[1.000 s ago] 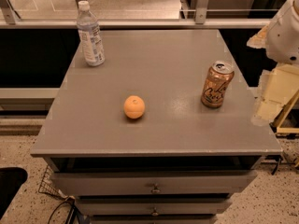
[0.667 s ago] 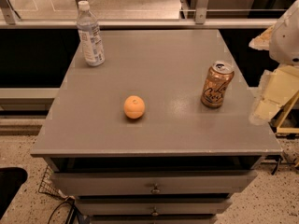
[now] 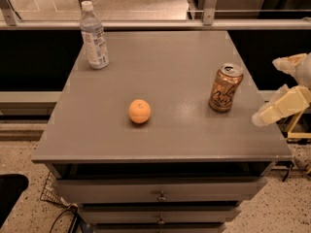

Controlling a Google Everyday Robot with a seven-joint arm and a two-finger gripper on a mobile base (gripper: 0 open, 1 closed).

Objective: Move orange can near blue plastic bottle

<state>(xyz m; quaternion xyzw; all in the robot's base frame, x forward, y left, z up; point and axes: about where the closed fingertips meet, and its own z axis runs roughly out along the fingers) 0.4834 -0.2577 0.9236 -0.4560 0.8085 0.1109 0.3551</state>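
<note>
The orange can (image 3: 226,88) stands upright on the right side of the grey cabinet top (image 3: 175,57), silver top and pull tab showing. The blue plastic bottle (image 3: 94,37), clear with a white cap and a pale label, stands upright at the far left corner, far from the can. My gripper (image 3: 265,91) is at the right edge of the view, just right of the can and off the cabinet's right side. Its cream fingers (image 3: 284,107) stand apart and hold nothing. It is not touching the can.
A round orange fruit (image 3: 140,111) lies on the cabinet top between the can and the bottle, nearer the front. The cabinet has drawers (image 3: 160,193) below its front edge. A metal rail (image 3: 155,24) runs behind it. A wire rack (image 3: 53,193) sits on the floor at lower left.
The gripper's upper part has dropped lower at the right edge. The can, the bottle and the fruit have not moved.
</note>
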